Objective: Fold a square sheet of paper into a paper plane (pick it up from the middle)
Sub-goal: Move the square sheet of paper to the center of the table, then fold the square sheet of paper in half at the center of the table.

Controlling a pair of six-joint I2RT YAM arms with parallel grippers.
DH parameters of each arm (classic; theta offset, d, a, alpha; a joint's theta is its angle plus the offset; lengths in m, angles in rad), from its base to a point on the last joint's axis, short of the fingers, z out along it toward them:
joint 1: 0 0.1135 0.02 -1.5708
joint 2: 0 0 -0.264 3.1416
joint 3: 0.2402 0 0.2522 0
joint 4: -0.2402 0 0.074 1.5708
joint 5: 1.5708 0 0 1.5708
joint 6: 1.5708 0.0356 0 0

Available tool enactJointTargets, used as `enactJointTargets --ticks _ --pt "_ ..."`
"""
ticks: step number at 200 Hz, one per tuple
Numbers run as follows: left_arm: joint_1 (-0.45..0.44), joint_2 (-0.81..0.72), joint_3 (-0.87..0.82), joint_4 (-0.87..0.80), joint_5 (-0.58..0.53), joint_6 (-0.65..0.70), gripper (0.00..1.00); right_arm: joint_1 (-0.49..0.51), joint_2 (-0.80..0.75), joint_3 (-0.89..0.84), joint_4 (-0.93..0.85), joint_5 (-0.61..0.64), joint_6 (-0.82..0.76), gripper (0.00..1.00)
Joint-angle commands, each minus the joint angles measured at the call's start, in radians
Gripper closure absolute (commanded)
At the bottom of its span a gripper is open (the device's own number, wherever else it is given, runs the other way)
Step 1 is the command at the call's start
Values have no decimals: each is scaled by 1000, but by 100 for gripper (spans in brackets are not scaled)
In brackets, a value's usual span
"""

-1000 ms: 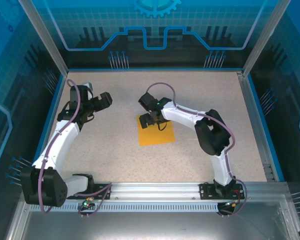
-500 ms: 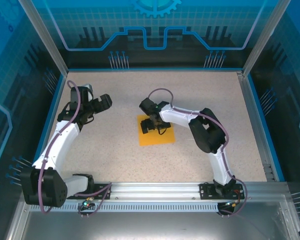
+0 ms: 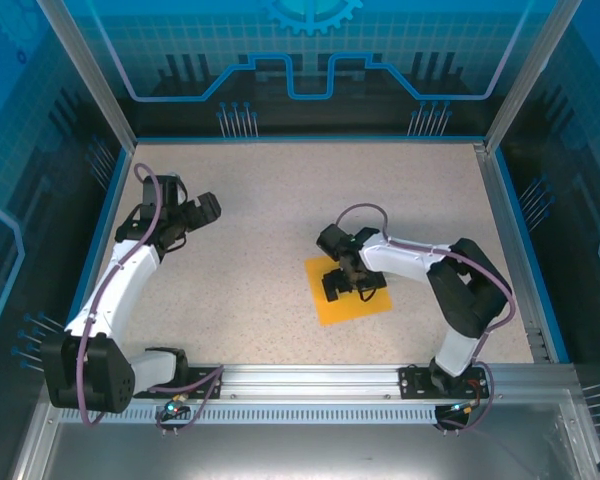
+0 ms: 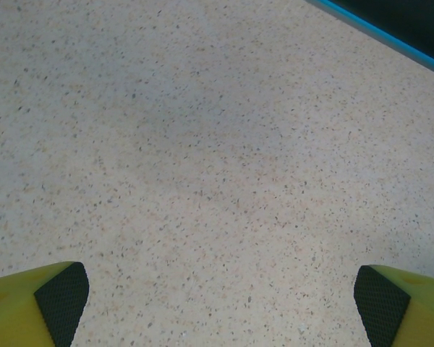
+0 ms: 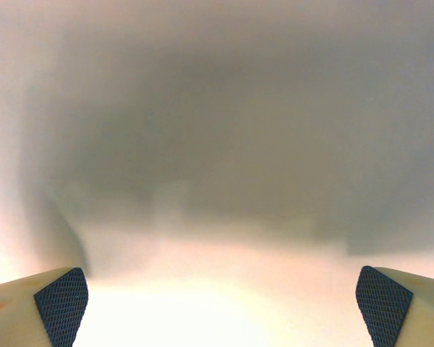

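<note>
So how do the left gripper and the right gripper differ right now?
The right gripper is low over the square sheet of paper; the left gripper hangs over bare table, well off to the sheet's left. The right gripper's wrist camera sees a blurred, close surface; the left gripper's sees sharp speckled tabletop. Both stand open, holding nothing.

One square sheet of paper (image 3: 352, 308) is counted, and one table (image 3: 280, 190). Two arms are counted: the left arm (image 3: 120, 285) and the right arm (image 3: 420, 260). Two grippers are counted: the left gripper (image 3: 198, 212) and the right gripper (image 3: 347, 284).
</note>
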Motion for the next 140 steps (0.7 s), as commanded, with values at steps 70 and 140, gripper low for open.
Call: enactJointTargets --ticks 70,140 --pt "-5 7 58 -76 -46 -10 2 -92 64 135 -44 -106 -30 1" --pt "-5 40 60 -78 -44 -13 1 -60 171 188 -53 -104 -73 3"
